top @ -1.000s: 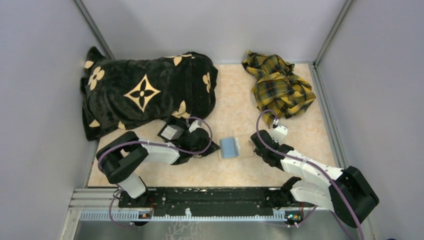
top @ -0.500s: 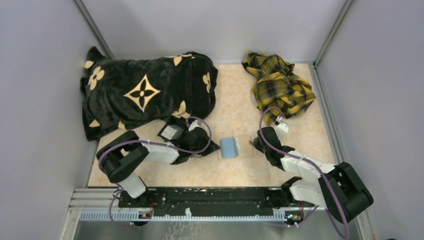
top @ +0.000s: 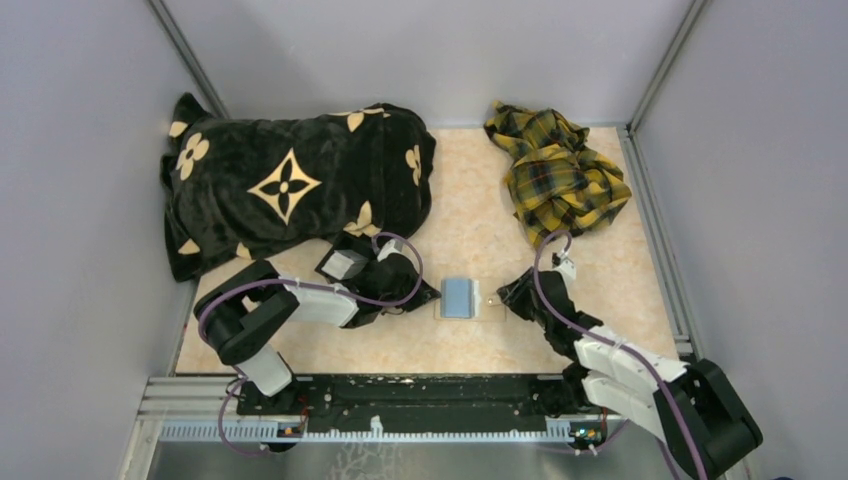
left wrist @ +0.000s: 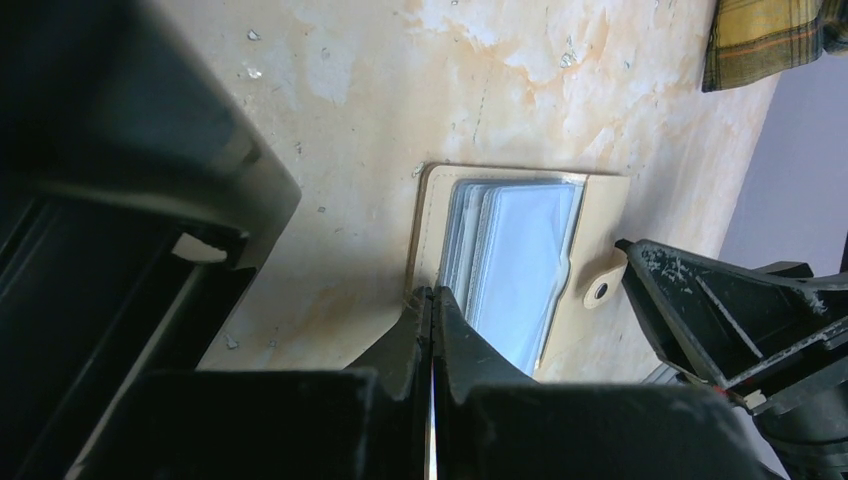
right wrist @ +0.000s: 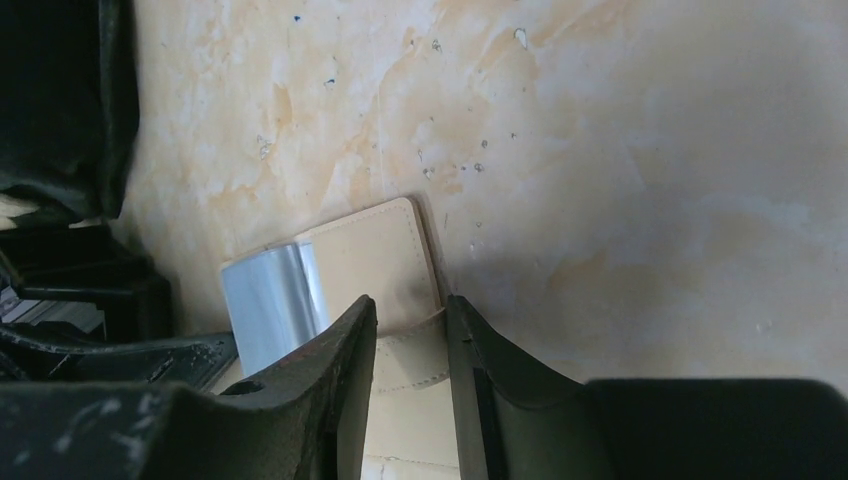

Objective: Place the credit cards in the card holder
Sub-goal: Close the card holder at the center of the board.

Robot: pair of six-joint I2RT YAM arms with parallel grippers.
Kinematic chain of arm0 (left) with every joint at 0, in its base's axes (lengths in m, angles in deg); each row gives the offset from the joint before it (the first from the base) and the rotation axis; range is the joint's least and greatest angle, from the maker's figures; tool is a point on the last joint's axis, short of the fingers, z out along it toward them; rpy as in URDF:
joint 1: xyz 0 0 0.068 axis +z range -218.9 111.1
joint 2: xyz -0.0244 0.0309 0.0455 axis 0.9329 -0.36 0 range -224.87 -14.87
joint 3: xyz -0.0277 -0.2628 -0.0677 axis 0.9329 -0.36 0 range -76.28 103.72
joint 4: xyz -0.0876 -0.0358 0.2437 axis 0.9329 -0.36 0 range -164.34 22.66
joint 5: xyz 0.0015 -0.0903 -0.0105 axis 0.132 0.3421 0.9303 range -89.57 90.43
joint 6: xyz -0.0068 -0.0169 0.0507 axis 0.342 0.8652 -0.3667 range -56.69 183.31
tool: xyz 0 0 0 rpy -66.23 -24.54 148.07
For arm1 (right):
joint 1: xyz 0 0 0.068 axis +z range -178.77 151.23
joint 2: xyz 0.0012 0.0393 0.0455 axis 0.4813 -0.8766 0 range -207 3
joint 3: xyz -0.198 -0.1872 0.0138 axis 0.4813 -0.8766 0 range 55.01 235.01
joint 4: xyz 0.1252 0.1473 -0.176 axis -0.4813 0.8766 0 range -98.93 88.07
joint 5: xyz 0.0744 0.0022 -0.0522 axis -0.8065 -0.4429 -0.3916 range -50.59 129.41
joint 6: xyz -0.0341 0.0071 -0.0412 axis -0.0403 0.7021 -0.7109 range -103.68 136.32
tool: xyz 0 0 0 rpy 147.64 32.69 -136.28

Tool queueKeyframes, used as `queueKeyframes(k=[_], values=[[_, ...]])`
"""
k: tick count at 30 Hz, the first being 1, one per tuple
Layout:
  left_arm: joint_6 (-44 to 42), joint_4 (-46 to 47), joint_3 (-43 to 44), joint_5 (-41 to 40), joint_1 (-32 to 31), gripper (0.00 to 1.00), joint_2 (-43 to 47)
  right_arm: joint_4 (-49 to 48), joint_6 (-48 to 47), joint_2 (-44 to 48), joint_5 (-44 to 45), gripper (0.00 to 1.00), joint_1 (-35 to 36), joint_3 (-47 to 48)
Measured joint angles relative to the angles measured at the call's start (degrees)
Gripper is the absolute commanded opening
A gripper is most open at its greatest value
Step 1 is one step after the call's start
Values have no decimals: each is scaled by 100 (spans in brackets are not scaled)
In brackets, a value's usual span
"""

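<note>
Card holder [top: 462,298] lies open mid-frame on bench [top: 470,215]. Left tool [left wrist: 432,310] pinched together on its near edge; right tool [right wrist: 410,330] opens around the tab. Hold flat, avoid tugging.

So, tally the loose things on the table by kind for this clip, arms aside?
Card holders: 1, the tan card holder, lying open with clear sleeves showing
Fabric items: 2, the black floral blanket and the yellow plaid cloth
Boxes: 1, the black box by the left gripper
Total: 4

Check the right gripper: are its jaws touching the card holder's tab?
Touching. In the right wrist view the right gripper has its jaws either side of the beige tab of the card holder, with no gap showing.
</note>
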Motion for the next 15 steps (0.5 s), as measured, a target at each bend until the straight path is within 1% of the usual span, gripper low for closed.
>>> queueKeyframes(k=[9,15], values=[[-24,33,7,72,20,0,-31,374,111,785,-455,35,-2,-232],[-57,37,9,94,20,0,-31,225,155,874,-800,36,-2,-232]])
